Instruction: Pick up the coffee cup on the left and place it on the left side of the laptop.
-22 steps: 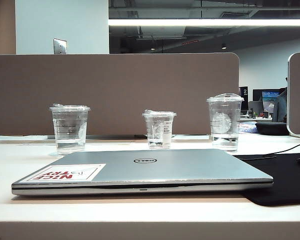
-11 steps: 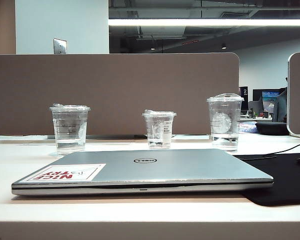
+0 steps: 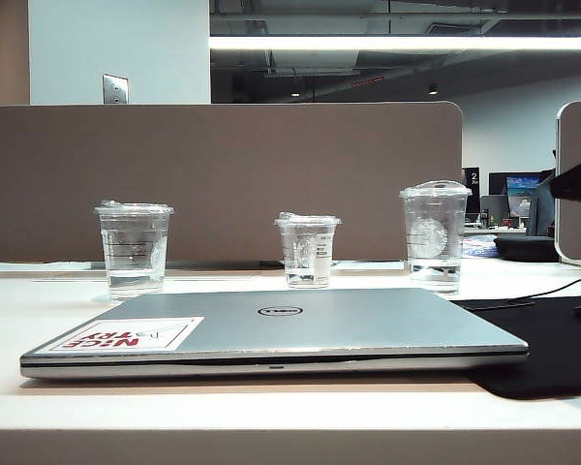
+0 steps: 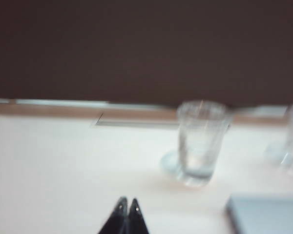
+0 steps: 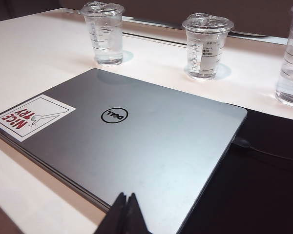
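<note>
Since a second ago, a dark arm part (image 3: 578, 180) has entered at the exterior view's right edge; cups and laptop (image 3: 271, 331) sit unmoved.

We see the coffee cup (image 3: 134, 248) upright on the table (image 3: 39, 310) behind the laptop's left corner, apart from the smaller cup (image 3: 308, 251) and domed-lid cup (image 3: 435, 235). Our left gripper (image 4: 127, 209) hovers pinched shut short of it; our right gripper (image 5: 126, 204), fingertips together, hangs to the right of the laptop.
</note>
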`<state>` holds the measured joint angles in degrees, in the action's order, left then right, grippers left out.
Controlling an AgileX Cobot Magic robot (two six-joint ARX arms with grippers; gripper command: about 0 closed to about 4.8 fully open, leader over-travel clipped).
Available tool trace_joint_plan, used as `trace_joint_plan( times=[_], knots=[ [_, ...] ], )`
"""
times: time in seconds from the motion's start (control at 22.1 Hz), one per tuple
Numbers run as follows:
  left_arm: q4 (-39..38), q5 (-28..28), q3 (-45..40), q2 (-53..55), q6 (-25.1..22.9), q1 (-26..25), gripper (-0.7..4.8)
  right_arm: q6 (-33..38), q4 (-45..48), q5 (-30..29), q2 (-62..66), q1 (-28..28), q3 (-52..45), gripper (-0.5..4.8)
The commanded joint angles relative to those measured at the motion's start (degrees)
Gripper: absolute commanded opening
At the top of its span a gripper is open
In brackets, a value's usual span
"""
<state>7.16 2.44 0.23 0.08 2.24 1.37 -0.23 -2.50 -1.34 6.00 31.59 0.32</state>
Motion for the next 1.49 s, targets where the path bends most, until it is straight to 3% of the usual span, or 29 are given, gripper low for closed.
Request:
trace_joint_plan(
  times=[0.05, 0.27, 0.36, 0.59, 0.68, 0.72, 0.77, 0.95, 1.36, 1.49],
  knots=[
    [3.63, -0.33, 0.57, 0.33, 5.92, -0.02, -0.06, 0.2, 0.98, 0.11, -0.11, 0.02, -0.24, -0.04],
    [4.85, -2.58, 5.73, 8.98, -2.56, -0.02, -0.06, 0.2, 0.98, 0.13, -0.11, 0.02, -0.24, -0.04],
    [12.07, -2.69, 7.45, 19.93, -4.76, -0.09, -0.06, 0.2, 0.98, 0.11, -0.11, 0.04, -0.24, -0.04],
    [42.32, -5.29, 14.16, 58.47, -5.2, -0.5, 0.14, 0.2, 0.98, 0.13, -0.11, 0.09, -0.24, -0.04],
    [49.9, -8.98, 19.1, 73.66, -5.22, -0.7, 2.16, 0.2, 1.01, 0.11, -0.17, 0.09, -0.24, -0.04],
    [50.8, -10.29, 20.28, 76.61, -5.22, -0.7, 2.65, 0.2, 1.01, 0.13, -0.17, 0.09, -0.24, -0.04],
    [52.74, -13.4, 24.13, 85.07, -5.22, -0.79, 3.63, 0.2, 0.98, 0.11, -0.17, 0.09, -0.24, -0.04],
    [53.24, -23.87, 32.24, 98.68, -5.51, -1.66, 3.82, 0.2, 1.01, 0.11, -0.17, 0.09, -0.24, -0.04],
    [50.42, -31.06, 43.78, 112.06, -6.75, -4.33, 4.38, 0.2, 0.98, 0.13, -0.17, 0.11, -0.24, -0.04],
    [44.72, -33.35, 46.75, 113.13, -6.8, -4.33, 4.39, 0.2, 1.01, 0.13, -0.17, 0.11, -0.24, -0.04]
  ],
)
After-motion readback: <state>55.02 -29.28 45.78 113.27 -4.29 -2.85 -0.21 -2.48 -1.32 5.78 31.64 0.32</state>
